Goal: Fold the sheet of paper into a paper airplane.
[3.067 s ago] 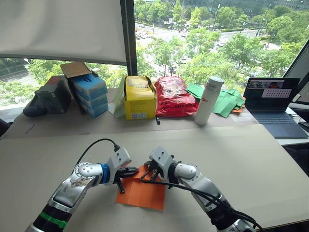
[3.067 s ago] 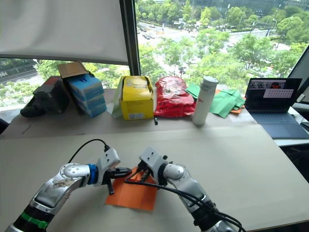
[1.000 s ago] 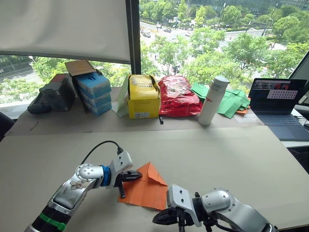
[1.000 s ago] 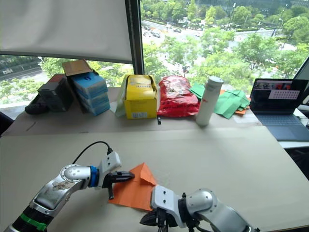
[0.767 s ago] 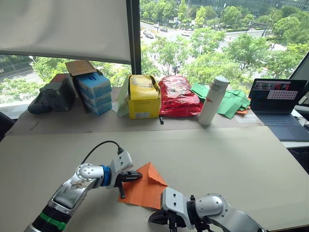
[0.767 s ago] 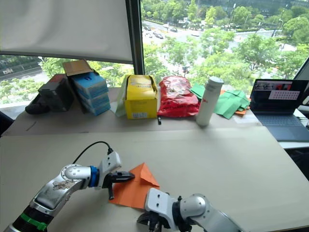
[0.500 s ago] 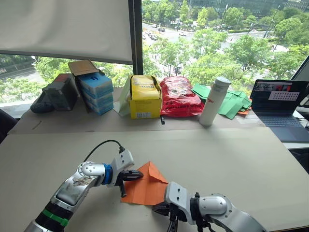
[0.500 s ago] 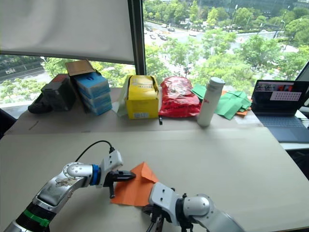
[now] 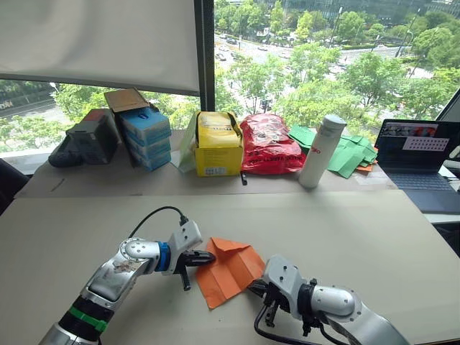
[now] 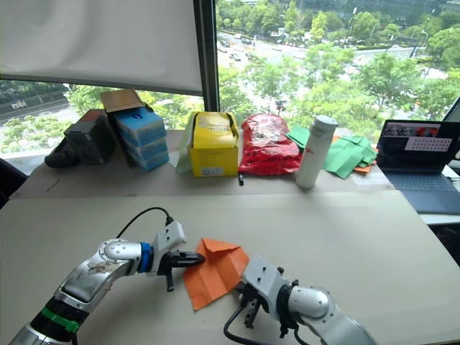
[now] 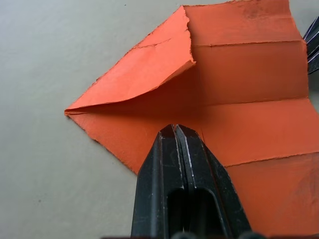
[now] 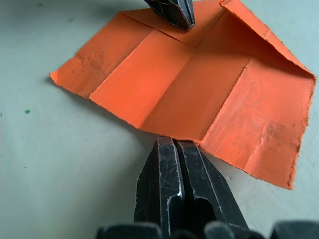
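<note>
The orange sheet of paper (image 9: 230, 272) lies flat on the table (image 9: 359, 230) between my two arms, creased into strips. One far corner is folded over as a flap (image 11: 144, 69). My left gripper (image 9: 210, 256) is shut, its tips resting on top of the sheet near its left edge (image 11: 174, 130). The right gripper (image 9: 257, 288) is shut too. Its tips touch the sheet's near right edge (image 12: 172, 144), and the left gripper's tips (image 12: 172, 12) show across the sheet (image 12: 164, 84). No paper airplane is in view.
Along the window stand stacked blue boxes (image 9: 146, 136), a yellow box (image 9: 216, 144), a red crinkly bag (image 9: 269, 144), a white bottle (image 9: 318, 151), green papers (image 9: 348, 152) and an open laptop (image 9: 420, 154).
My right gripper left the sheet's far corner, swung round to the table's front, then came up to the sheet's near right edge. The sheet has turned and slid slightly right. The left gripper stayed on it.
</note>
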Tool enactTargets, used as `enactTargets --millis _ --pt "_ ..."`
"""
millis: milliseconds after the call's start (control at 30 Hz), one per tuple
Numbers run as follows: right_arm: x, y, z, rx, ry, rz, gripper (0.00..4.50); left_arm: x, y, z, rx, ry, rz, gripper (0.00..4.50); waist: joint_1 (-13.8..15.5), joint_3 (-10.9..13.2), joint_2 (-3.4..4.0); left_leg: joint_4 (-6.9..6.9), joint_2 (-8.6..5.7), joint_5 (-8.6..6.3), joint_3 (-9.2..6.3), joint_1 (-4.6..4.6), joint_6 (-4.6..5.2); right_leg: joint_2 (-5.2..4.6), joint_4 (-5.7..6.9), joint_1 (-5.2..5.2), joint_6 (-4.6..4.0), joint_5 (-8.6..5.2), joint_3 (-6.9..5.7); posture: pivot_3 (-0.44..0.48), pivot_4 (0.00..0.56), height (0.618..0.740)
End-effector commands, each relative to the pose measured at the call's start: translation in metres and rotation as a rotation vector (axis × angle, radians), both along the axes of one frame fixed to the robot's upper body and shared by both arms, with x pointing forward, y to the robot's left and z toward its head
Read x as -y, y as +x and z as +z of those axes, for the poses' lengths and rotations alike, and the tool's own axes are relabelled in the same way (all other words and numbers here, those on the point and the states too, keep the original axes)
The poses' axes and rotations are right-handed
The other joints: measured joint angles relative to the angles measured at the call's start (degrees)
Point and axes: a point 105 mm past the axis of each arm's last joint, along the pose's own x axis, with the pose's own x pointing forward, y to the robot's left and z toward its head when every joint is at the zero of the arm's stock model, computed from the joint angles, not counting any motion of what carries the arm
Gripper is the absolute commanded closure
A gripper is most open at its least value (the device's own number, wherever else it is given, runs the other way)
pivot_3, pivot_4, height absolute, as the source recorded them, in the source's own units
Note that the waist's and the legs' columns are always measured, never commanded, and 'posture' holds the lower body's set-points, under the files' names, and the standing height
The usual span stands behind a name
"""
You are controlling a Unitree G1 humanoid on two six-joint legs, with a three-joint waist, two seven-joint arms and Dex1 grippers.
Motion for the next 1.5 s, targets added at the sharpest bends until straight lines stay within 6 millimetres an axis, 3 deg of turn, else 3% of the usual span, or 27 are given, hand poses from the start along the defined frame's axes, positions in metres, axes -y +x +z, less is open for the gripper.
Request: enactTargets --millis 33,333,600,733,867,1000,1133,1500 --pt "0.021 0.010 -0.005 0.017 -0.038 -0.119 4.50 -0.003 -0.001 -0.007 -0.017 0.032 0.006 4.45 0.03 0.00 0.00 0.00 0.00 0.00 0.00 0.00 0.01 0.00 0.00 0.00 0.00 0.00 0.00 0.000 0.150 0.740" --pt "0.010 0.026 0.004 0.039 0.207 -0.224 4.50 -0.005 -0.003 -0.008 -0.022 0.037 0.007 4.45 -0.30 0.00 0.00 -0.01 0.02 0.00 0.00 0.00 -0.01 0.07 0.02 -0.02 0.00 0.00 0.03 0.000 0.150 0.740" --pt "-0.012 0.026 0.012 0.034 0.338 -0.151 4.50 -0.007 -0.002 -0.007 -0.020 0.044 0.012 4.45 -0.56 0.01 0.01 -0.01 0.01 0.00 0.01 -0.03 0.00 0.06 0.03 -0.05 0.00 0.00 0.04 0.000 0.150 0.740" --pt "-0.022 0.038 0.018 0.062 0.384 -0.120 4.50 -0.009 -0.001 -0.006 -0.018 0.049 0.012 4.45 -0.65 0.01 0.02 -0.02 0.02 0.01 0.01 -0.01 -0.02 0.11 0.05 -0.06 0.00 0.00 0.05 0.000 0.150 0.740" --pt "-0.013 0.054 0.008 0.067 0.302 -0.134 4.50 -0.010 0.000 -0.004 -0.008 0.053 0.015 4.45 -0.69 0.01 0.02 -0.02 0.00 0.02 0.01 -0.01 -0.03 0.11 0.07 -0.07 -0.01 0.00 0.05 0.000 0.150 0.740" --pt "0.005 0.057 -0.009 0.047 0.182 -0.138 4.50 -0.013 -0.001 -0.002 -0.004 0.053 0.023 4.45 -0.63 0.01 0.02 -0.02 -0.01 0.02 0.03 -0.04 -0.03 0.10 0.04 -0.07 0.00 -0.01 0.04 0.000 0.150 0.740" --pt "0.012 0.064 -0.008 0.058 0.183 -0.176 4.50 -0.015 -0.001 -0.002 -0.004 0.057 0.026 4.45 -0.64 0.01 0.02 -0.02 0.01 0.03 0.03 0.00 -0.05 0.11 0.06 -0.04 -0.01 -0.01 0.04 0.000 0.150 0.740" --pt "-0.032 0.067 0.011 0.043 0.351 -0.086 4.50 -0.022 0.003 0.002 0.009 0.064 0.034 4.45 -1.18 0.01 0.02 -0.04 0.02 0.05 0.03 0.04 -0.08 0.14 0.14 -0.07 -0.03 0.00 0.12 0.000 0.150 0.740"
